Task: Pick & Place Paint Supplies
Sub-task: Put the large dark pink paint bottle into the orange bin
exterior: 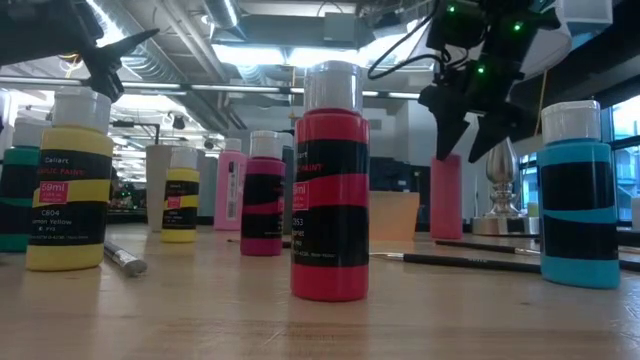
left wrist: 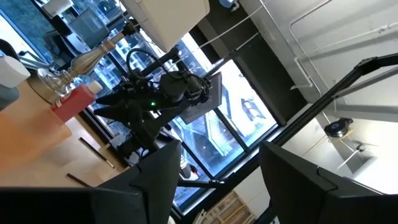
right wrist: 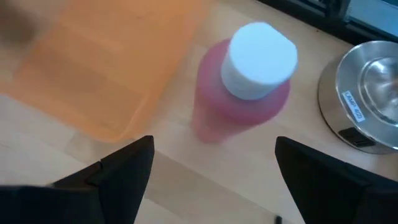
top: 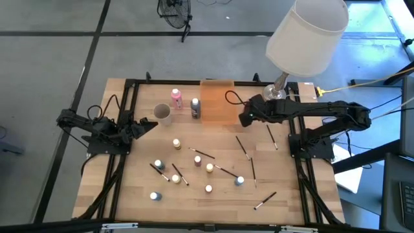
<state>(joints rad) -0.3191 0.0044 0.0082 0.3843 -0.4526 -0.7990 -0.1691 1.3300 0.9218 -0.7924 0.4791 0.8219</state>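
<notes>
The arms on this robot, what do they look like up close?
Both are black, jointed and slim. The left gripper and the right gripper each end in two dark, flat, tapering fingers. Black cables trail along them, and small green lights glow on the right wrist.

**Labels I'm reading from the low view**

I'm seeing "PAINT" in red on the label band of the red bottle (exterior: 330, 185) at the centre. I'm making out "59ml", "PAINT" and "lemon yellow" on the yellow bottle (exterior: 67, 185). I'm noticing small print on a sticker on the metal lamp base (right wrist: 367, 93) in the right wrist view, but I'm not managing to read it.
</notes>
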